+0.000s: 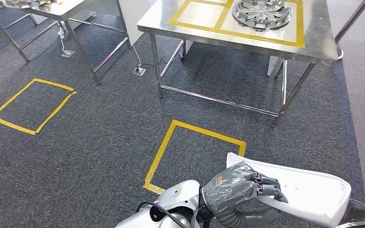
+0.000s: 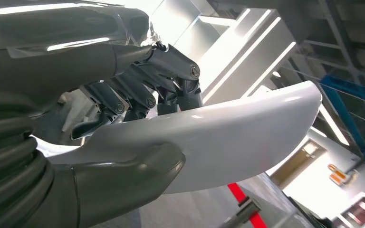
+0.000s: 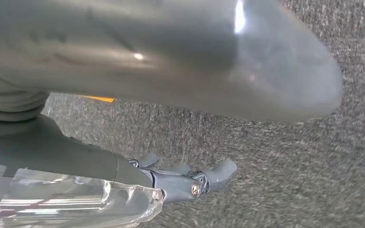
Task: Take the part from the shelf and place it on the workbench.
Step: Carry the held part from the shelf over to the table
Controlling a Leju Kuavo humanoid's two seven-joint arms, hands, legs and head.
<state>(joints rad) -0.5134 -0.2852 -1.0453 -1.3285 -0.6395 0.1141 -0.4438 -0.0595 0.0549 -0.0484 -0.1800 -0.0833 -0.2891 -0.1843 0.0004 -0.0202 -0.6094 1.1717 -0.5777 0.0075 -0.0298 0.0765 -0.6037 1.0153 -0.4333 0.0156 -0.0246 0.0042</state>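
The part (image 1: 309, 192) is a long, curved white panel, held low in front of me at the bottom right of the head view. My left hand (image 1: 235, 189) grips its near end, dark fingers (image 1: 268, 186) on top. In the left wrist view the thumb (image 2: 123, 183) presses under the white part (image 2: 228, 137) and the fingers (image 2: 138, 92) curl over its edge. The steel workbench (image 1: 180, 26), marked with yellow tape rectangles, stands ahead across the carpet. My right hand (image 3: 76, 152) hangs over the grey carpet, thumb and fingers (image 3: 195, 183) apart with nothing between them.
A silver wheel cover (image 1: 261, 12) lies in the workbench's right taped rectangle. A second steel table (image 1: 62, 12) stands at the far left. Yellow tape squares (image 1: 195, 152) (image 1: 31, 107) mark the carpet. Cables and floor sockets (image 1: 139, 71) lie between the tables.
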